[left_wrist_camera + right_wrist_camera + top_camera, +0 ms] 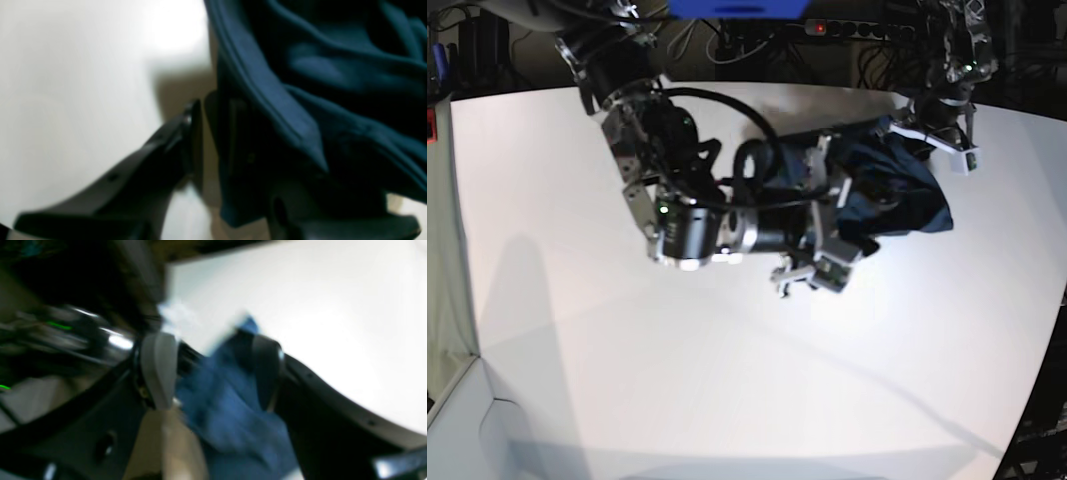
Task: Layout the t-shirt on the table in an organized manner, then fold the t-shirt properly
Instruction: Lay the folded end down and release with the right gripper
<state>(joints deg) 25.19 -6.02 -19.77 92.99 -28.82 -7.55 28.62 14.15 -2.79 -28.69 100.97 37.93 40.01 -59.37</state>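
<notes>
The dark navy t-shirt (892, 195) lies bunched up at the far right of the white table (627, 380). My right gripper (842, 232) is in the air well above its left side. In the blurred right wrist view its fingers stand wide apart, with blue cloth (227, 406) beyond them. My left gripper (932, 130) is at the shirt's far upper edge. In the left wrist view, folds of the shirt (300, 66) drape over one finger. A slim gap at the left gripper (205, 103) shows table (66, 83) behind it. A pinch on the cloth cannot be made out.
The right arm's bulky body (687, 215) stretches across the table's middle from the back left. A power strip and cables (827, 28) run behind the far edge. The table's curved edge (1047, 330) falls off at the right.
</notes>
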